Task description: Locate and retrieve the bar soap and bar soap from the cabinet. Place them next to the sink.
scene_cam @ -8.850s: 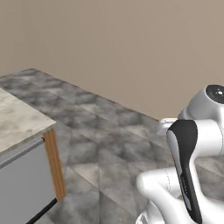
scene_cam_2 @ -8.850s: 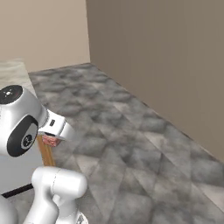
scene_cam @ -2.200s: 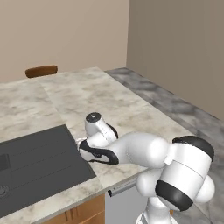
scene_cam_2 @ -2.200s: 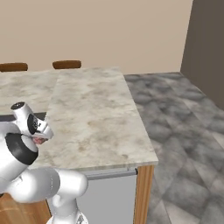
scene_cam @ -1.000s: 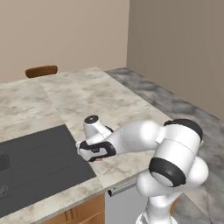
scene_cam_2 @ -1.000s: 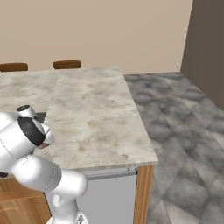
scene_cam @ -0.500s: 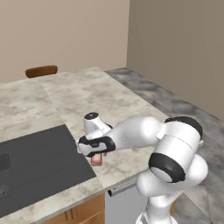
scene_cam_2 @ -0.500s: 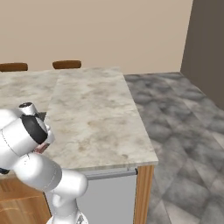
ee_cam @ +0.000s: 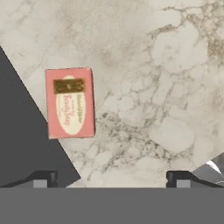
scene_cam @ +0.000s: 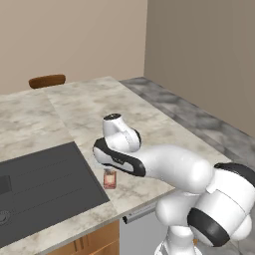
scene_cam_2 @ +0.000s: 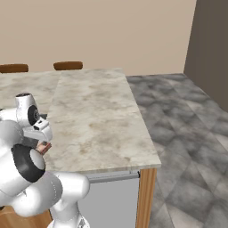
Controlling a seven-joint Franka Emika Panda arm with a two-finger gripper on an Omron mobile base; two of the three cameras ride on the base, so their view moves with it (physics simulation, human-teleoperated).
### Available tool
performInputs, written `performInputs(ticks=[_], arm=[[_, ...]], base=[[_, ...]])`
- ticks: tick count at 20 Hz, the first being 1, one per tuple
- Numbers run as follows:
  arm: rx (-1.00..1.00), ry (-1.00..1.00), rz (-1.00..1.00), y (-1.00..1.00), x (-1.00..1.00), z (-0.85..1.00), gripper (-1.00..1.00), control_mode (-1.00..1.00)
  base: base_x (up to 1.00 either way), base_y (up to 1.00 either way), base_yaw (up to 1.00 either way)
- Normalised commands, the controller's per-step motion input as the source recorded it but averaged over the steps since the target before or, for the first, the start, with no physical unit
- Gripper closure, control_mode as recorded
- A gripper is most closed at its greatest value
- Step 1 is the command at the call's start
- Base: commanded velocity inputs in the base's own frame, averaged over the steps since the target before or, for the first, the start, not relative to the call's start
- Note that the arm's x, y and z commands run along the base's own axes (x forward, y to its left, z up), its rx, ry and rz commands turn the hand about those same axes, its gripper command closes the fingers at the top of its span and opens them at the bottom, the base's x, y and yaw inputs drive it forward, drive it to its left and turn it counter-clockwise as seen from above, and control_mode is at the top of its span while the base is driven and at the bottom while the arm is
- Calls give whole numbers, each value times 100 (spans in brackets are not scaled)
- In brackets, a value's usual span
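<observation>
Left base view: the arm reaches out over the marble worktop (scene_cam: 89,107), and below its wrist a salmon-pink bar soap (scene_cam: 109,179) lies flat on the stone, just beside the right edge of the dark sink (scene_cam: 45,184). The fingers themselves are hidden behind the wrist here. A brown chair back (scene_cam: 47,80) peeks over the far side of the worktop.

Right base view: the white arm bulks at the lower left, and a sliver of pink soap shows just under the hand, at the worktop's near left part. Two chair backs stand beyond the far edge.

Hand view: looking straight down, the pincer (ee_cam: 112,179) stands released, its two dark fingertips (ee_cam: 41,179) wide apart at the bottom with nothing between them. The soap lies up and left of them, label face up, its left side close against the sink's dark edge
</observation>
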Motion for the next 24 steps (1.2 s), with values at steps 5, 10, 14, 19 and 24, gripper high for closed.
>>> performInputs(ticks=[5,10,14,19,24], arm=[[-1,13,2,-26,-57,61,-100,-100],[1,-8,15,-24,-74,35,-100,-100],[8,-26,20,-43,-58,5,-100,-100],[19,-30,21,-45,-25,19,-100,-100],[3,-2,2,-3,-5,3,-100,-100]], base=[[0,0,0],[0,0,0],[0,0,0],[0,0,0],[0,0,0]])
